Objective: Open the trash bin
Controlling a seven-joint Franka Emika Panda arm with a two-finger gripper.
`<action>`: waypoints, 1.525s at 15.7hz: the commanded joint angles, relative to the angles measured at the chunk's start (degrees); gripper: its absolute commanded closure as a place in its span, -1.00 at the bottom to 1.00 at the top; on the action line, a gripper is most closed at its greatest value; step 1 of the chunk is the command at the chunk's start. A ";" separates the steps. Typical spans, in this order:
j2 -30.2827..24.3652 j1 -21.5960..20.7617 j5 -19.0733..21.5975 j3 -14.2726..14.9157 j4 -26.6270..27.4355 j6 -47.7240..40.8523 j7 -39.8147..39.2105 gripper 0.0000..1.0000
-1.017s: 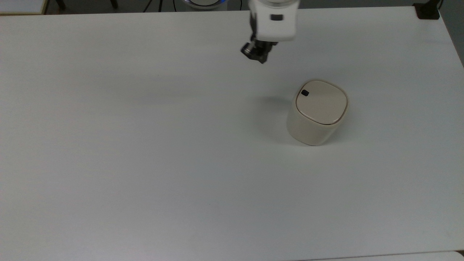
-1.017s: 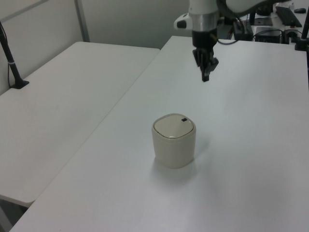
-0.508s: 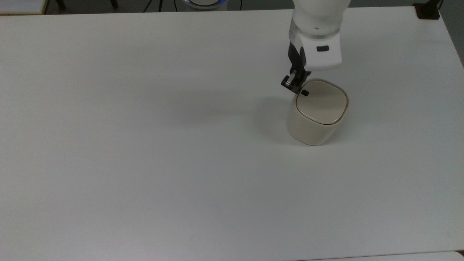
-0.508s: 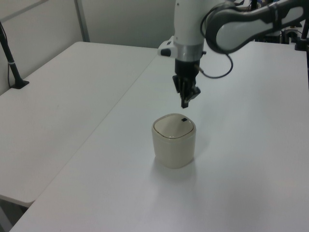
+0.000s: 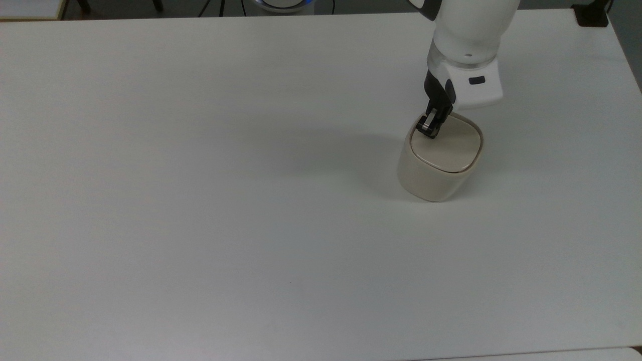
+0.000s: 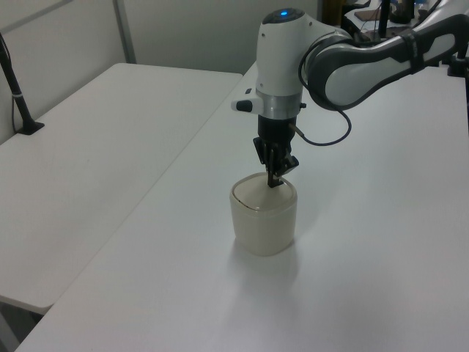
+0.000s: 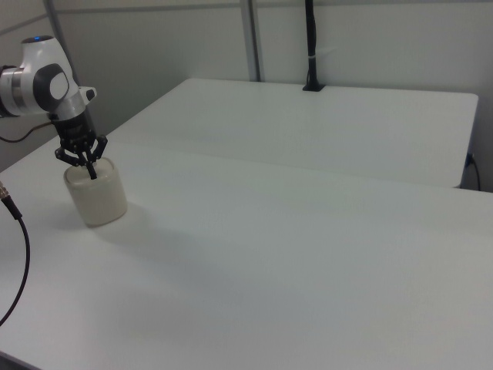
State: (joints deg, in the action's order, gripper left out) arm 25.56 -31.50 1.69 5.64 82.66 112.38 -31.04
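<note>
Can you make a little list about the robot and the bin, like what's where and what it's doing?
table: white tabletop
trash bin: cream, upright on the table
lid: flat, looks shut
gripper: fingers together, pointing down at the lid's corner, top view's upper left
contact: tips at the lid; actual touch not certain
arm: white, reaching in from the top view's upper edge

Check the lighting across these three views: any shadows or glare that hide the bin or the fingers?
Top view: a soft grey shadow spreads to the top view's left of the trash bin on the table; no glare. Left view: even light, the gripper dark against the pale lid. Right view: even light, the bin blends into the white table.
</note>
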 commanded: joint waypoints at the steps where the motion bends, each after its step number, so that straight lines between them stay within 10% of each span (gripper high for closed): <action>1: 1.07 -0.14 1.21 -0.54 0.40 0.04 -0.25 1.00; 9: -11.31 5.83 0.77 -0.37 2.32 -11.81 1.78 0.87; 11: -13.95 9.34 0.68 -0.28 2.94 -16.20 3.08 -0.14; 12: -15.44 11.62 0.68 -0.45 3.20 -17.62 5.27 -0.99; 24: -24.50 26.67 0.59 -0.55 5.84 -24.93 33.56 -1.00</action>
State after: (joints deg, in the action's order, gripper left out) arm 3.10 -5.98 1.76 5.88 86.03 86.90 -7.02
